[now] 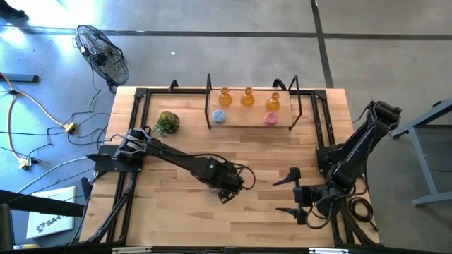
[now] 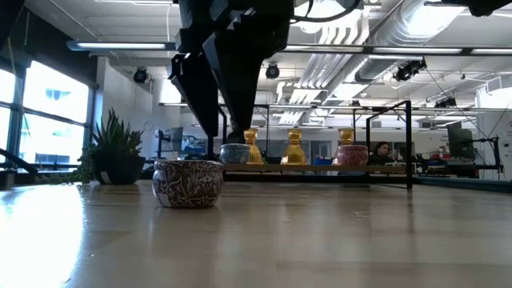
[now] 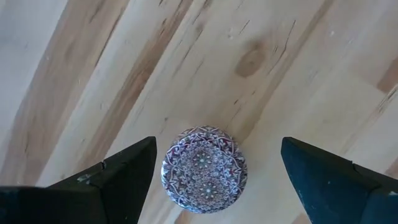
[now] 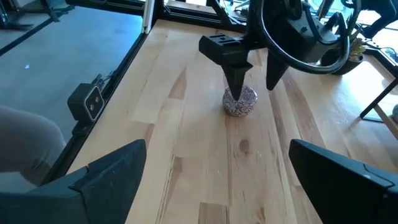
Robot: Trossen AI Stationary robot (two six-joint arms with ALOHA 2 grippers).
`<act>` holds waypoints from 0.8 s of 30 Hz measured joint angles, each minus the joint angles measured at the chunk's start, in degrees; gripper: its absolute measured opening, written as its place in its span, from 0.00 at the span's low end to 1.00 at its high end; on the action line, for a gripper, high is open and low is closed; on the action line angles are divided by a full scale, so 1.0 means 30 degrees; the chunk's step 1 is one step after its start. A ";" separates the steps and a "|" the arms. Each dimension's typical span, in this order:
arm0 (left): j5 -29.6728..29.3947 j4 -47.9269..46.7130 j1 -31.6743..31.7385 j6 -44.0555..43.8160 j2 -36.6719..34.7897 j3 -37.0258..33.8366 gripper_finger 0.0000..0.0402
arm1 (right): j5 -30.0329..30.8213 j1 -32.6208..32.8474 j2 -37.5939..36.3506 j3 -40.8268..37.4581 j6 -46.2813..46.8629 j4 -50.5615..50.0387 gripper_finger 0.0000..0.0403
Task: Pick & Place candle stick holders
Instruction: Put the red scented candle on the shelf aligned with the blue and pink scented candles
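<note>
The wooden surface (image 1: pixel 233 152) carries a black-framed shelf (image 1: pixel 251 121) along its far edge, and everything else is placed from that shelf. The left arm reaches out from the left side to a spot well in front of the shelf, near the middle of the surface. Its gripper (image 3: pixel 211 171) hangs straight above a lilac patterned holder (image 3: pixel 204 169), jaws spread wide with a finger on either side and a clear gap to the glass, so it grips nothing. That holder stands upright on the bare wood, well apart from the shelf.

The right arm waits folded in front of the shelf's right end, near the surface's right edge. Its gripper (image 1: pixel 291 193) is spread wide and empty.

A small green plant (image 1: pixel 167 123) sits just left of the shelf.

On the shelf stand three amber bottle-shaped holders (image 1: pixel 247 97) in a row along the back. A pale blue round holder (image 1: pixel 218 116) sits at the shelf's front left and a pink round holder (image 1: pixel 271 118) at its front right.
</note>
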 joint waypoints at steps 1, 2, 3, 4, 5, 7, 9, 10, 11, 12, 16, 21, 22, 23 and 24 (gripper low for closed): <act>0.0091 -0.0026 -0.0006 -0.0222 0.0000 0.0007 0.84 | 0.0000 0.0000 0.0003 0.0000 -0.0004 0.0000 0.97; 0.0302 -0.0142 -0.0007 -0.0467 0.0000 0.0007 0.84 | -0.0001 0.0000 0.0002 0.0000 -0.0007 0.0000 0.97; 0.0573 -0.0338 -0.0013 -0.0629 0.0000 0.0000 0.84 | 0.0000 0.0000 0.0006 0.0000 0.0000 0.0000 0.97; 0.0748 -0.0603 -0.0013 -0.0776 0.0000 0.0001 0.84 | 0.0000 0.0000 -0.0002 0.0000 0.0000 0.0000 0.97; 0.0789 -0.0760 -0.0013 -0.0976 0.0000 -0.0031 0.84 | 0.0000 0.0000 0.0002 0.0000 0.0000 0.0000 0.97; 0.0812 -0.0974 -0.0013 -0.1253 -0.0007 -0.0264 0.84 | -0.0006 0.0000 -0.0002 0.0000 -0.0001 0.0000 0.97; 0.1035 -0.1473 -0.0015 -0.1274 0.0000 -0.0372 0.84 | -0.0007 0.0000 0.0001 0.0000 0.0000 0.0000 0.97; 0.1237 -0.1499 -0.0021 -0.1249 0.0000 -0.0364 0.84 | -0.0007 0.0000 0.0004 0.0000 -0.0002 0.0000 0.97; 0.1478 -0.1409 -0.0021 -0.1224 -0.0007 -0.0381 0.84 | -0.0007 0.0000 0.0000 0.0000 -0.0002 0.0000 0.97; 0.1795 -0.1072 -0.0015 -0.1170 -0.0026 -0.0571 0.84 | -0.0007 0.0000 0.0006 0.0000 0.0003 0.0000 0.97; 0.2105 -0.0305 -0.0013 -0.1063 -0.0019 -0.1426 0.84 | -0.0015 0.0000 0.0006 0.0000 0.0055 0.0000 0.97; 0.2826 0.0335 -0.0021 -0.1057 -0.0015 -0.2291 0.84 | -0.0119 0.0000 0.0003 0.0000 0.0066 0.0000 0.97; 0.2942 0.0786 -0.0019 -0.1053 -0.0016 -0.2500 0.84 | -0.0117 -0.0006 0.0004 0.0000 0.0066 0.0000 0.97; 0.3113 0.1085 -0.0015 -0.1051 -0.0015 -0.2675 0.84 | -0.0117 0.0000 0.0006 0.0000 0.0066 0.0000 0.97; 0.3212 0.1326 -0.0013 -0.0988 -0.0015 -0.2804 0.84 | -0.0117 -0.0007 0.0006 0.0000 0.0066 0.0000 0.97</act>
